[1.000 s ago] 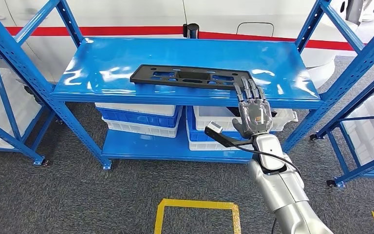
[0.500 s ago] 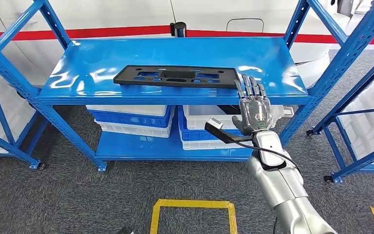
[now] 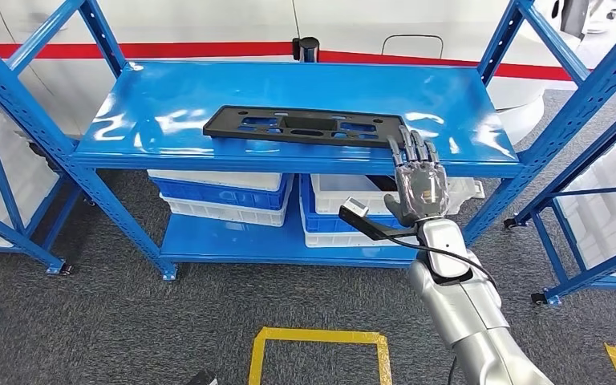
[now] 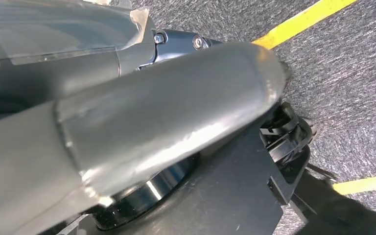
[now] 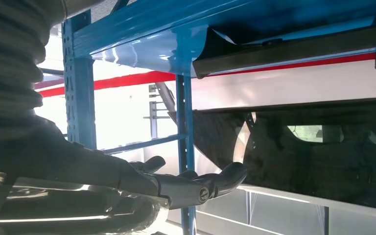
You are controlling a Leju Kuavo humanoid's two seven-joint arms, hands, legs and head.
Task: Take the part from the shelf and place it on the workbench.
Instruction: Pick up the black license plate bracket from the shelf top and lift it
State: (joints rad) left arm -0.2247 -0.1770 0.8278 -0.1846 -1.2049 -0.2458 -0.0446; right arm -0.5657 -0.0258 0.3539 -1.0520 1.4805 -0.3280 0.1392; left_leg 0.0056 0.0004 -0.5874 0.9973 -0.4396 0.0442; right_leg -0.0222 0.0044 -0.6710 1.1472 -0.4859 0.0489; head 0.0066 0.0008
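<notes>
Two white bins [image 3: 224,180], contents hidden, part [image 3: 297,126] above

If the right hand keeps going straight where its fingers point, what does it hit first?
Most likely the near right end of the black part on the blue shelf. The right hand, flat and open, has its fingertips at the shelf's front edge; depth there is unclear.

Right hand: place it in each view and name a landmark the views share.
Head view: right hand, fingers up at the shelf's front edge, by the black part's right end.
Left wrist view: not in it.
Right wrist view: it reaches in from the left, below the shelf.
Shared landmark: the blue shelf.
</notes>
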